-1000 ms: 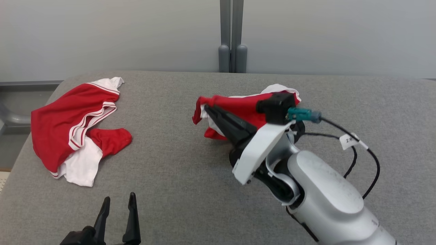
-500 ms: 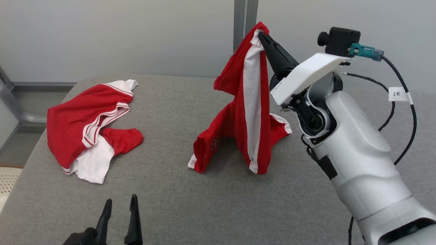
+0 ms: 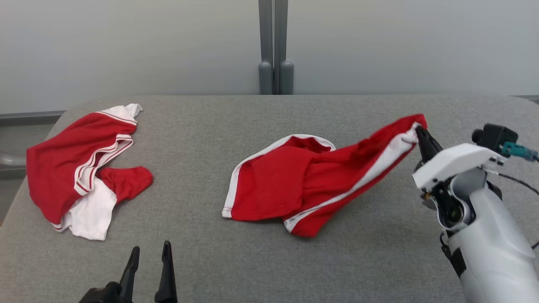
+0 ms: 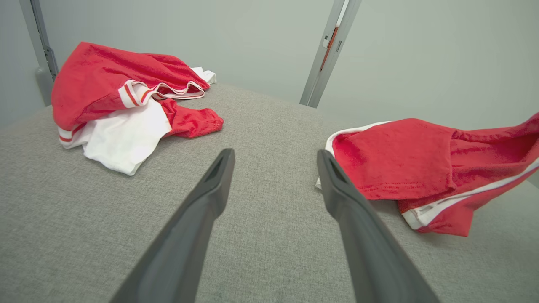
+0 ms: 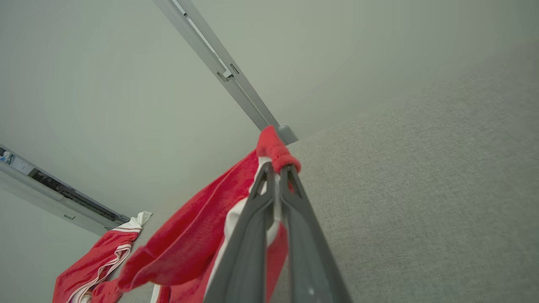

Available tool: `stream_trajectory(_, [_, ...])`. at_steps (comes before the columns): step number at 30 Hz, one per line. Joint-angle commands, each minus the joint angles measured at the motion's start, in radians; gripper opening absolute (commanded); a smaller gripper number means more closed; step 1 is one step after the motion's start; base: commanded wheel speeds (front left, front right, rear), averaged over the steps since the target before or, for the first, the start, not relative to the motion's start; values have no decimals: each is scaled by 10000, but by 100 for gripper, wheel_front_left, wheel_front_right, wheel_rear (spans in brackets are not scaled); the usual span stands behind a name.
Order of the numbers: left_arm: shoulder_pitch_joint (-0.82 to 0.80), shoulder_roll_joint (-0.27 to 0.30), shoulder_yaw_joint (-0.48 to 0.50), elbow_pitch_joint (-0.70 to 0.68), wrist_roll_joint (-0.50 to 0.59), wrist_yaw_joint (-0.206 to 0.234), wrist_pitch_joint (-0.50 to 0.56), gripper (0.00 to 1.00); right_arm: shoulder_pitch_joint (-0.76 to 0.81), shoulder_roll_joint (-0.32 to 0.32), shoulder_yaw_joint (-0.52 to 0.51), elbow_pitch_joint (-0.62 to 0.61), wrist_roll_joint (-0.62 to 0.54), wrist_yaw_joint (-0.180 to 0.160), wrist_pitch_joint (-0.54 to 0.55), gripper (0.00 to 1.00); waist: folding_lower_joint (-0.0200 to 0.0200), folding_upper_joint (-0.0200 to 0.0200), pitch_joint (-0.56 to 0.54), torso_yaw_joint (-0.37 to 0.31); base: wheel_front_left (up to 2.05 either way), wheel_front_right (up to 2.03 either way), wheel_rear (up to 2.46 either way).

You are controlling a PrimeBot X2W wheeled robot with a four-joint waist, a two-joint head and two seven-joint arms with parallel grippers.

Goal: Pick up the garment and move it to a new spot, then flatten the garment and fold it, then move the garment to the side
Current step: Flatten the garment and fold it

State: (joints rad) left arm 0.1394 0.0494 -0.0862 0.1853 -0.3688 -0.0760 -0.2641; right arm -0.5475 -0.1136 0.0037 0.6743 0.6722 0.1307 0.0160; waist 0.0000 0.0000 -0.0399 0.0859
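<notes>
"What lay left of the post?"

"Far left of it, by the rounded corner of the table, a second red-and-white garment sat crumpled. Its folds covered one another, so I couldn't tell what sort of piece it was."

"And nearer the middle?"

"The left gripper hovered left of the post, on the side of the table farthest from it. Its two dark fingers were spread wide with nothing between them. Below the knuckles it was cut off from sight."

"The garment?"

"The garment lay bunched mid-table, roughly in line with the post and spreading right of it, with a white-trimmed edge facing left. One corner was lifted off the surface, out to the right. I couldn't see what sat under the top fold."

"What held it?"

"The right gripper, well right of the post, was pinched tight on that red corner. A nub of cloth poked past the fingertips. Its pale forearm ran out of view low on the right."

"Any room?"

"There was bare grey surface between the two garments, a broad strip on the garment's side away from the post, and more to the right. The back edge ran just before the post. The near edge I couldn't see."
</notes>
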Motion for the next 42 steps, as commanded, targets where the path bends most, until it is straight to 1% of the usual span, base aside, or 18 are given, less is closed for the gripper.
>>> stream_trajectory(1, [-16, 20, 24, 18, 5, -39, -6, 100, 366, -118, -243, 42, -199, 0, 32, 0, 0, 0, 117, -145, 0, 0, 0])
stream_trajectory(6, [-123, 20, -9, 92, 28, -91, -6, 100, 1287, -304, -1265, 444, -766, 0, 86, 0, 0, 0, 276, -421, 0, 0, 0])
stream_trajectory(11, [-295, 20, -96, 208, 100, -146, -6, 100, 1481, -265, -2288, 1150, -1142, 0, 21, 0, 0, 0, 365, -597, 0, 0, 0])
stream_trajectory(14, [-373, 20, -152, 249, 124, -187, -6, 100, 1573, -463, -2891, 1746, -1631, 0, -186, 0, 0, 0, 411, -615, 0, 0, 0])
stream_trajectory(17, [-440, 20, -182, 263, 149, -201, -5, 100, 1572, -579, -3245, 2268, -2191, 0, -459, 0, 0, 0, 470, -614, 0, 0, 0])
stream_trajectory(20, [-474, 20, -194, 282, 165, -214, -5, 100, 1543, -613, -3200, 2522, -2741, 0, -853, 0, 0, 0, 533, -640, 0, 0, 0])
stream_trajectory(21, [-477, 20, -184, 296, 173, -221, -5, 100, 1553, -613, -3184, 2569, -2864, 0, -987, 5, 0, 0, 540, -646, 0, 0, 0])
stream_trajectory(22, [-492, 20, -178, 314, 180, -233, -5, 100, 1571, -604, -3087, 2570, -3013, -1, -1171, 18, 0, 0, 542, -654, 0, 0, 0])
stream_trajectory(23, [-504, 20, -171, 323, 181, -239, -5, 100, 1619, -635, -2985, 2573, -3155, 0, -1309, 37, 0, 0, 544, -659, 0, 0, 0])
stream_trajectory(24, [-522, 20, -155, 328, 174, -247, -5, 100, 1705, -721, -2859, 2578, -3407, -1, -1515, 62, 0, 0, 551, -663, 0, 0, 0])
stream_trajectory(25, [-539, 20, -147, 330, 167, -250, -5, 100, 1775, -813, -2749, 2587, -3634, -1, -1699, 100, 0, 0, 556, -667, 0, 0, 0])
stream_trajectory(29, [-552, 20, -148, 321, 108, -254, -5, 100, 2062, -1360, -2409, 2547, -5152, -4, -2463, 100, 0, 0, 549, -664, 0, 0, 0])
stream_trajectory(30, [-545, 20, -162, 328, 87, -252, -5, 100, 2206, -1519, -2462, 2474, -5683, -4, -2596, 100, 0, 0, 526, -651, 0, 0, 0])
stream_trajectory(32, [-517, 20, -183, 338, 50, -229, -5, 100, 2446, -1588, -2794, 2223, -6449, -3, -2750, 100, 0, 0, 478, -632, 0, 0, 0])
stream_trajectory(34, [-481, 20, -188, 316, 45, -184, -5, 100, 2738, -1494, -3222, 1718, -7144, -4, -2813, 100, 0, 0, 451, -627, 0, 0, 0])
stream_trajectory(36, [-455, 19, -200, 272, 25, -150, -5, 100, 3106, -1312, -3632, 546, -7800, -6, -2822, 100, 0, 0, 459, -633, 0, 0, 0])
stream_trajectory(40, [-436, 20, -235, 248, 71, -147, -5, 100, 4356, -463, -4189, -1719, -8584, -4, -2811, 100, 0, 0, 471, -612, 0, 0, 0])
stream_trajectory(42, [-445, 19, -230, 247, 109, -164, -5, 100, 4867, -146, -4190, -2532, -8773, -6, -2813, 100, 0, 0, 470, -588, 0, 0, 0])
